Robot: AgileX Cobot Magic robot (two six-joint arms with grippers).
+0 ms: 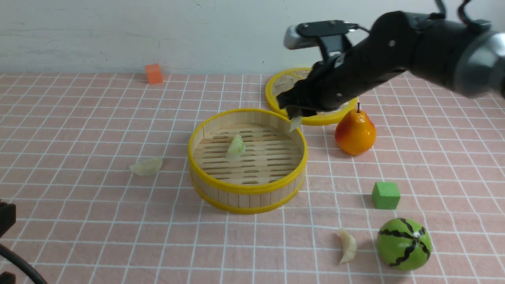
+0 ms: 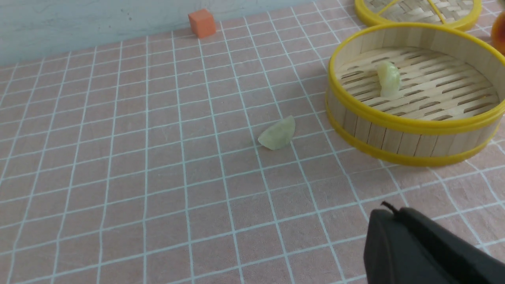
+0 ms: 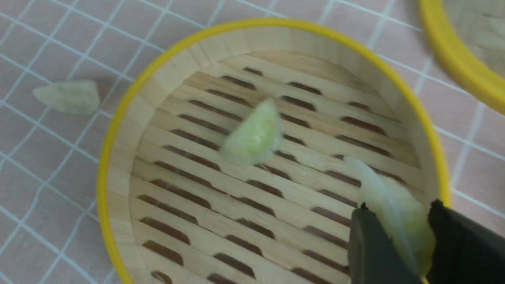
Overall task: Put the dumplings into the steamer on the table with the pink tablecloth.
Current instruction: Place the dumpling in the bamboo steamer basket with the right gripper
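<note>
right fingers (image 3: 410, 240): clamped on the held dumpling (image 3: 394, 205), one finger on each side
held dumpling: in the air just inside the steamer's (image 1: 247, 189) far-right rim; long axis runs out from the fingers, free tip pointing down at the slatted floor, not touching it as far as I can tell
inside dumpling (image 1: 236, 148): on the steamer floor, left of middle; stands up on its base, long axis near upright, tip up and leaning a bit
left dumpling (image 1: 146, 166): flat on the pink tablecloth (image 1: 79, 126), near the steamer on the side of the table's left edge, clear of the wall; long axis roughly parallel to the near edge
near dumpling (image 1: 348, 246): on the cloth toward the near edge, just beside the green striped ball (image 1: 404, 243); long axis runs near-to-far, curved, narrow end toward the near edge
steamer: upright, about mid-table (image 1: 453, 157)
lid (image 1: 276, 85): flat on the cloth behind the steamer toward the far edge, partly hidden by the right arm
pear (image 1: 355, 134): upright, on the steamer's right-edge side, stem up
green cube (image 1: 386, 195): between pear and ball
orange cube (image 1: 153, 73): at the far edge
left fingers (image 2: 394, 225): closed, nothing between them, well above the table near the table's near-left corner
</note>
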